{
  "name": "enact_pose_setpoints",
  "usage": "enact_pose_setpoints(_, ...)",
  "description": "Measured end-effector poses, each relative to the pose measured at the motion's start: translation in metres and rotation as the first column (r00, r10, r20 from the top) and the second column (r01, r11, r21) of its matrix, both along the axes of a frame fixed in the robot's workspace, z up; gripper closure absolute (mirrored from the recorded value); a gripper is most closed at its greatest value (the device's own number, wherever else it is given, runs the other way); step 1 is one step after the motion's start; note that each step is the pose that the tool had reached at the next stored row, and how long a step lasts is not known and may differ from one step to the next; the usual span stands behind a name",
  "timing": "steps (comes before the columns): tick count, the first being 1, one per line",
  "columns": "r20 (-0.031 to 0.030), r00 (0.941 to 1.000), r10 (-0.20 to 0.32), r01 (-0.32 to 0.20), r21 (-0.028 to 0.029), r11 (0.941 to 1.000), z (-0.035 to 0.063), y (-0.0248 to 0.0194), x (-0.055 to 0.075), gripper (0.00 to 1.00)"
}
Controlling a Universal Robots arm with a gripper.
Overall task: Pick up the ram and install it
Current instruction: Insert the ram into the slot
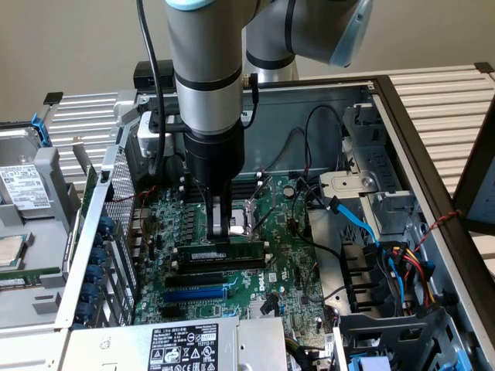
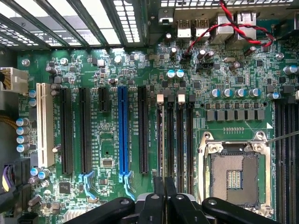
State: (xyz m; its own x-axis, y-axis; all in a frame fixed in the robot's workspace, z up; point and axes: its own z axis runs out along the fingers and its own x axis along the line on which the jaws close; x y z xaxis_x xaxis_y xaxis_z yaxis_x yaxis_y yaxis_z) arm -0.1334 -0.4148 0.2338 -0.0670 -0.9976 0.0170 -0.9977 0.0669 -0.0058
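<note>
The ram (image 1: 220,253), with the pincer (image 1: 223,234) pressed together at its top edge, centre of the exterior view; stood on edge on the motherboard (image 1: 288,267), long axis left-to-right, label toward lower frame.

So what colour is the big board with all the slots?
Green. The motherboard shows best in the wrist view.

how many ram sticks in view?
1. The ram stands on edge by the gripper in a memory slot beside the CPU socket. The arm may hide others behind it.
</note>
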Motion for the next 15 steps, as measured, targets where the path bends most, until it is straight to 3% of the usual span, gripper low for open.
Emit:
enact_pose_setpoints(4, 0.0, 1.0, 0.0, 0.0, 0.0001, 1.0, -0.0001, 0.0, 0.0, 0.88)
enact_pose_setpoints(8, -0.0086, 1.0, 0.0, 0.0, 0.0, 1.0, -0.0003, 0.0, -0.0001, 0.88)
enact_pose_setpoints(15, -0.0086, 1.0, 0.0, 0.0, 0.0001, 1.0, -0.0004, 0.0, 0.0, 0.88)
